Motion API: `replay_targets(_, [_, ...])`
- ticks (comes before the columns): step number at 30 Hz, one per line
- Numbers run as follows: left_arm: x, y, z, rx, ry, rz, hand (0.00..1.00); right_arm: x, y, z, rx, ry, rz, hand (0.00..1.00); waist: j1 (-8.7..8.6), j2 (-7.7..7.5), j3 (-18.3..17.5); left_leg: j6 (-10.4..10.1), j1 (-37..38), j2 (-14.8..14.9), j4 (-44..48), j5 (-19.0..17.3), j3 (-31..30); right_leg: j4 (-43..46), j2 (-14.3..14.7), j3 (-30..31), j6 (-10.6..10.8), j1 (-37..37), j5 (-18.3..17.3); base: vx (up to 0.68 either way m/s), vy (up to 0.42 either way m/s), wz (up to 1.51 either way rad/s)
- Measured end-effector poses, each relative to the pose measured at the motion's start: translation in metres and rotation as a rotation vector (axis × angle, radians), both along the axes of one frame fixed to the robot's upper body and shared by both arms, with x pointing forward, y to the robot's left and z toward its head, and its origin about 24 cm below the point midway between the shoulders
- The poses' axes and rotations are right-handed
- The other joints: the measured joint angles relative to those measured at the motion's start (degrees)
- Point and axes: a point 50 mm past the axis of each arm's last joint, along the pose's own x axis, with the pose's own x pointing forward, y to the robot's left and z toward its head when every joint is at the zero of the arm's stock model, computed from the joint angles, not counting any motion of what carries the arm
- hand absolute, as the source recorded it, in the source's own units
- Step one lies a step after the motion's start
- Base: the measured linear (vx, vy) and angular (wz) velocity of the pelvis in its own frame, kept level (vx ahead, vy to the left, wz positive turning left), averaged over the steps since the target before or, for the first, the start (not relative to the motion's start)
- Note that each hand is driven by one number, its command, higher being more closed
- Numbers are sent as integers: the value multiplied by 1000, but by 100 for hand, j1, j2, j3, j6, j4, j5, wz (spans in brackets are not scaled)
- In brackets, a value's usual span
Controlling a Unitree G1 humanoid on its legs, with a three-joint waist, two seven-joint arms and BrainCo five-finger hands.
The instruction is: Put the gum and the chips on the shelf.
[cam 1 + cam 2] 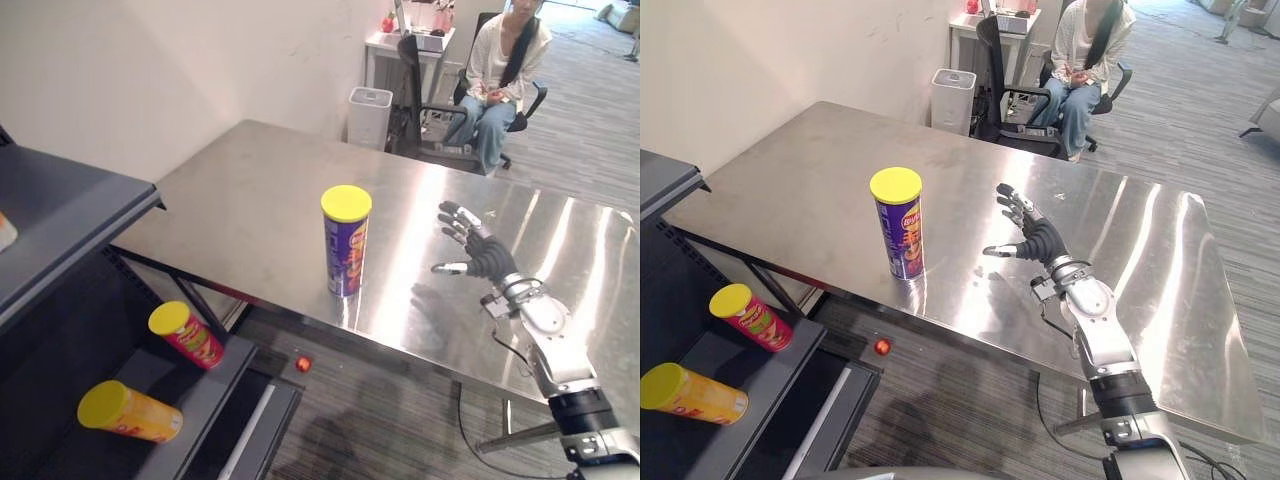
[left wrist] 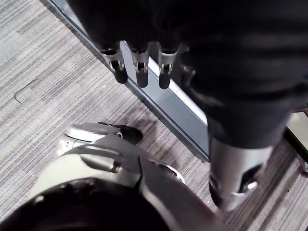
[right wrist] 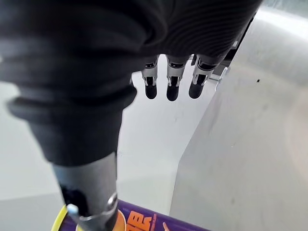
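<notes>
Right hand (image 1: 1038,240), fingers spread and empty, above steel table (image 1: 1140,262), near upright purple chips can (image 1: 903,235), not touching

Looks like an office-type room set up for bench work. Has grey striped carpet (image 1: 400,400) running far back to the right and a plain white wall (image 1: 150,70) along the left. Centres on a long steel tabletop (image 1: 260,200). Shows at the far end a person (image 1: 497,70) seated on a black office chair (image 1: 535,100), with a small white desk (image 1: 385,45) and a white bin (image 1: 369,116) just beside. Keeps a dark shelf (image 1: 60,210) at the near left.
</notes>
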Motion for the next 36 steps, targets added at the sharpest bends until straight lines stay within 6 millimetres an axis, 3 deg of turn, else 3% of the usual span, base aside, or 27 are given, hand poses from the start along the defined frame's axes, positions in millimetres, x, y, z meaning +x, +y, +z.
replay_targets(13, [3,0,0,-1,-7,-1,0,3,27,-10,-22,32,76,0,138,16,115,7,-8,-17,-8,83,-143,-52,1,-105,1,75,-1,-24,-11,4])
replay_targets(21, [3,0,0,-4,-2,-1,0,11,43,-5,-60,30,161,0,209,59,144,10,-62,-15,-9,114,-169,-81,11,-112,1,72,0,-13,-5,2])
replay_targets(26, [3,0,0,-4,-2,-1,0,11,42,-5,-59,30,158,0,207,73,167,10,-62,-16,-8,114,-171,-81,10,-127,1,72,0,0,0,0])
replay_targets(28, [3,0,0,-4,-4,-1,0,10,39,-7,-53,36,143,0,204,82,199,11,-65,-17,-9,114,-177,-81,6,-146,1,70,0,0,0,2])
replay_targets(36, [2,-3,0,-15,-8,4,0,-1,-24,-32,-7,98,-161,0,194,157,246,19,-106,-47,-39,121,-264,-70,-35,-282,4,103,1,0,0,6])
